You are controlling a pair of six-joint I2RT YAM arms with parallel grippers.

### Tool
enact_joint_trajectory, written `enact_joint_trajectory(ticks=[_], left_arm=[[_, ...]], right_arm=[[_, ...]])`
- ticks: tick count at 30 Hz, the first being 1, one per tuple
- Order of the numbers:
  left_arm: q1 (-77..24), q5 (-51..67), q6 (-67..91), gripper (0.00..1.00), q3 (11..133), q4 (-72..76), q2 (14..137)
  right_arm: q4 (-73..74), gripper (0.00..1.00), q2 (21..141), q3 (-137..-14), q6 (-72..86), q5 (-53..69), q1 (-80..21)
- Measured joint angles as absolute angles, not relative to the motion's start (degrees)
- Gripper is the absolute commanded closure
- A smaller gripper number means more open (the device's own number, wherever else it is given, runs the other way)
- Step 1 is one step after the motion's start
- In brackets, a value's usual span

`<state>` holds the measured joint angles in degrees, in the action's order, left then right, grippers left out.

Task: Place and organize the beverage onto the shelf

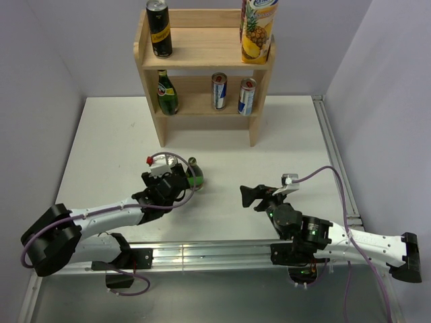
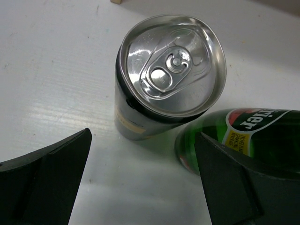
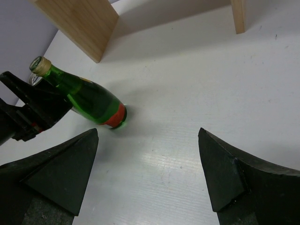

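The wooden shelf (image 1: 202,60) stands at the back of the table. Its top board holds a black can (image 1: 159,27) and a pineapple juice carton (image 1: 258,30). Its lower tier holds a green bottle (image 1: 167,92) and two blue-and-silver cans (image 1: 219,91). A second green bottle (image 1: 194,175) stands on the table; it also shows in the right wrist view (image 3: 89,101) and the left wrist view (image 2: 248,136). A dark can with a silver top (image 2: 168,70) stands beside it. My left gripper (image 1: 183,180) is open, just short of both. My right gripper (image 1: 248,195) is open and empty.
The shelf's two side panels reach the table, seen in the right wrist view (image 3: 79,23). A metal rail (image 1: 202,252) runs along the near edge. A raised strip (image 1: 337,161) borders the table's right side. Walls close in the back and sides.
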<state>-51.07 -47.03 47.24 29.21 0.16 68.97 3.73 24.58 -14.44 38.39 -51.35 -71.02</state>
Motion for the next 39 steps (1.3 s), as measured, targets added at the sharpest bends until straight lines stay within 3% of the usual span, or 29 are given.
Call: enact_joint_trajectory(ticks=[11,22,39], left_arm=[[-51.03,-49.58,40.93,0.01,20.97,22.24,75.33],[-49.45,-49.74,32.49,0.01,19.73,43.97,89.89],[-46.72,-49.17,26.72,0.08,21.54,56.99,99.72]], right_arm=[[1.26,0.05,27.0,-13.52,38.04,-50.89,-71.02],[-0.01,0.05,28.32,-13.45,38.09,-50.94,-71.02],[-0.47,0.05,30.04,-12.8,38.09,-50.98,-71.11]])
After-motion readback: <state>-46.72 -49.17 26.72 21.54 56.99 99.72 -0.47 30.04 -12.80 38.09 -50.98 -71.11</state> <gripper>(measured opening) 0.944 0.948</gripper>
